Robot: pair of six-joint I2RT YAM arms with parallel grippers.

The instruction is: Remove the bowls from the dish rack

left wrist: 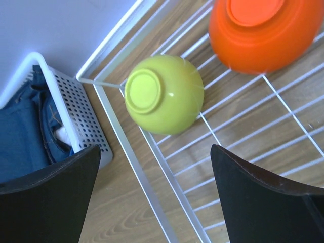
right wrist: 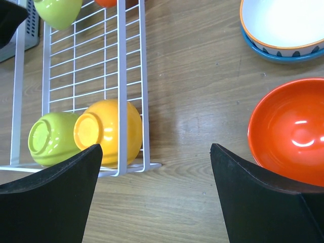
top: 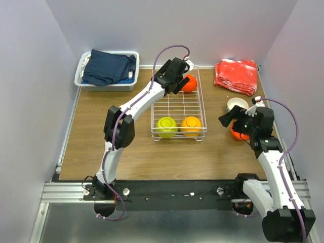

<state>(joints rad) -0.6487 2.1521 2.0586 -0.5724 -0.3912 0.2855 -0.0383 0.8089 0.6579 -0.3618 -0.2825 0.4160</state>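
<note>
now: both grippers open, four bowls in the rack, three out

overhead, the dish rack [top: 178,137] sits in the middle of the wooden table [top: 101,157]. at the rack's near end lies the near yellow-green bowl [top: 166,126], and the orange bowl [top: 191,125] is just beside it on the right. at the rack's far end the left gripper [top: 178,83] hangs next to the far red-orange bowl [top: 190,83]. right of the rack, the right gripper [top: 229,119] hovers by the upright red-orange bowl [top: 238,134], and the white bowl [top: 237,104] is just beyond that. a white bin [top: 83,76] of dark-blue cloth [top: 106,68] stands off the rack's far left corner. a red cloth [top: 236,75] lies off its far right.

from the left wrist, the black fingers [left wrist: 45,197] stand wide apart and hold nothing. the far yellow-green bowl [left wrist: 163,100] lies upside down in the rack's far left corner. the far red-orange bowl is near it, also overturned.

from the right wrist, the jaws are spread wide and empty over bare wood right of the rack's near right corner. inside that end of the rack, the orange and near yellow-green bowls show their bottoms. outside the rack, the upright red-orange bowl faces up, and the white bowl nests in the blue bowl [right wrist: 283,54].
</note>
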